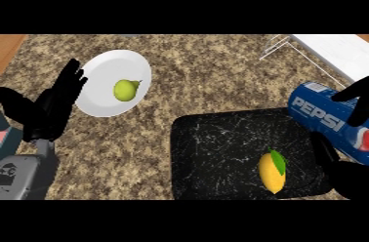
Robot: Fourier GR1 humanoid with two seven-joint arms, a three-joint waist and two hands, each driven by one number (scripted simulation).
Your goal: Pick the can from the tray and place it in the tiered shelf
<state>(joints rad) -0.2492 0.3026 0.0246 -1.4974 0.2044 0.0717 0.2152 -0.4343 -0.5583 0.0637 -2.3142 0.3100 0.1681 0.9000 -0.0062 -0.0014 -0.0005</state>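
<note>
A blue Pepsi can [326, 114] lies tilted in my right hand [344, 173], lifted above the right edge of the black tray [216, 163]. My thumb and fingers [358, 97] curl round the can from both sides. The white wire tiered shelf [328, 51] stands at the back right, beyond the can. My left hand [57, 102] rests open at the left, fingers up, beside a white plate. Part of the can is cut off by the view's right edge.
A yellow lemon with a green leaf [272, 171] lies on the tray's right half. The white plate [101, 94] at the back left holds a green pear [126, 90]. The speckled counter [209, 70] stretches between plate, tray and shelf.
</note>
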